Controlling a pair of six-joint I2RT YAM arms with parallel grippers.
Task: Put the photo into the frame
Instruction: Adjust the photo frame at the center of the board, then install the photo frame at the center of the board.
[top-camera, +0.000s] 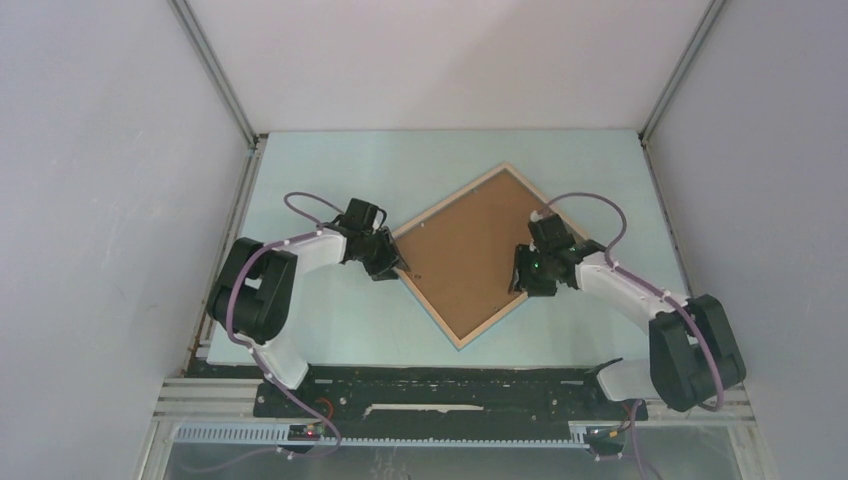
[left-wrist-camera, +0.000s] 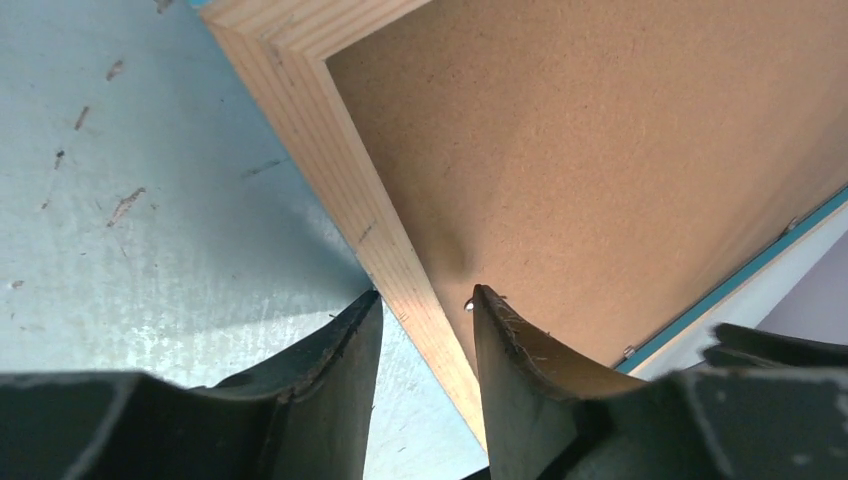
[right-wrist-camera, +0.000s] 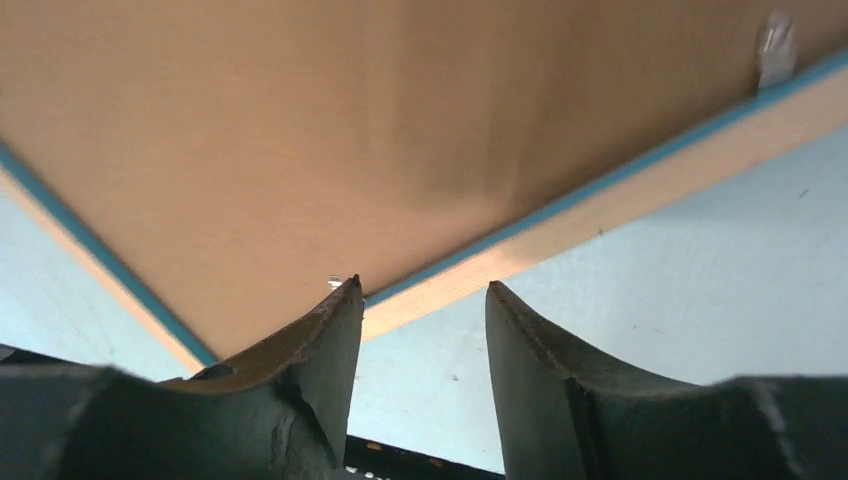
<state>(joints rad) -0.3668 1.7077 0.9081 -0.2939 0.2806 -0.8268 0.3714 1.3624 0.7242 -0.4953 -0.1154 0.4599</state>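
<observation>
The frame (top-camera: 493, 322) lies back side up on the table, turned like a diamond, with light wood rails and a blue edge. The brown backing board (top-camera: 470, 250) fills it. The photo is out of view. My left gripper (top-camera: 400, 268) is open at the frame's left rail. In the left wrist view its jaws (left-wrist-camera: 425, 297) straddle the wood rail (left-wrist-camera: 340, 170), one finger outside over the table and one on the backing board (left-wrist-camera: 600, 150). My right gripper (top-camera: 520, 280) is open at the lower right rail (right-wrist-camera: 640, 190), one finger over the board (right-wrist-camera: 350, 120) and one over the table.
The pale blue table (top-camera: 330, 330) is walled in by white panels on three sides. Small metal retaining tabs (right-wrist-camera: 775, 45) sit along the frame's inner edge, one by my left gripper's finger (left-wrist-camera: 468, 303). A black rail (top-camera: 450, 385) runs along the near edge.
</observation>
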